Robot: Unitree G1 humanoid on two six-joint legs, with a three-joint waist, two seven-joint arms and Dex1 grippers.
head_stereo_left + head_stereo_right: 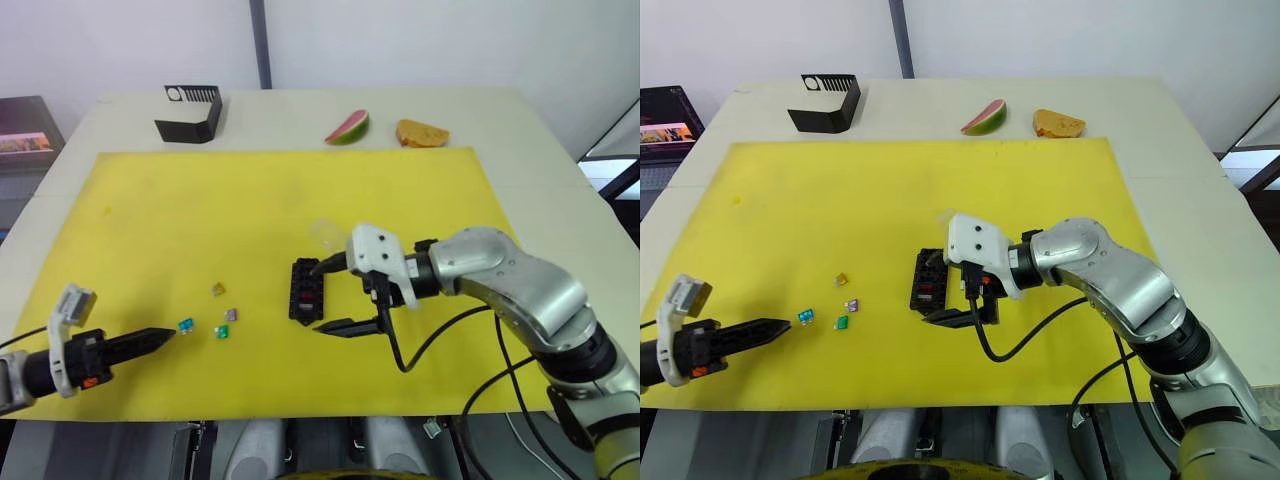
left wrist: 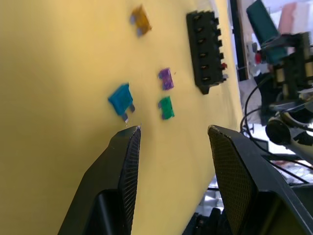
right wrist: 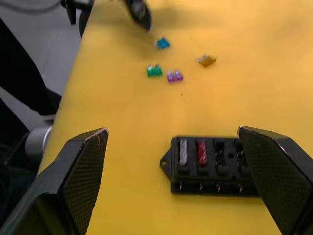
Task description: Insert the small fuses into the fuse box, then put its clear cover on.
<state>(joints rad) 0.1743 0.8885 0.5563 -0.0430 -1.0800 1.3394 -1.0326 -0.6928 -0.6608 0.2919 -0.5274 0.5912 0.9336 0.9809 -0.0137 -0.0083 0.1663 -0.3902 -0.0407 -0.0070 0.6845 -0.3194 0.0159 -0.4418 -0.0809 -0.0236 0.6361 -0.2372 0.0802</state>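
right hand (image 1: 335, 297): fingers spread wide, holding nothing, hovering just beside the fuse box, one finger off each end
fuse box (image 3: 212, 164): flat on the yellow mat (image 1: 260, 210), between the right hand's fingers in its wrist view; two slots filled at the tab end, one grey fuse (image 3: 183, 152) and one red fuse (image 3: 202, 152); the slots next to them look empty
clear cover (image 1: 325, 235): faint transparent piece just behind the right hand, on the mat, not on the box
left hand (image 1: 160, 338): empty, with a gap between the fingers in its wrist view; tips low over the mat
blue fuse (image 2: 121, 100): just ahead of the left fingertips, nearest loose one
green fuse (image 2: 166, 107): a bit further out, beside the purple fuse (image 2: 166, 79)
amber fuse (image 2: 140, 20): furthest of the loose group from the left hand
progress: early, by my read. Two fuses seated, four loose, cover off
left to do: pick and seat the remaining four, then fit the cover
far from both hands: black slotted stand (image 1: 190, 113), fruit slice (image 1: 347, 128) and bread piece (image 1: 421, 133) at the far table edge, not relevant
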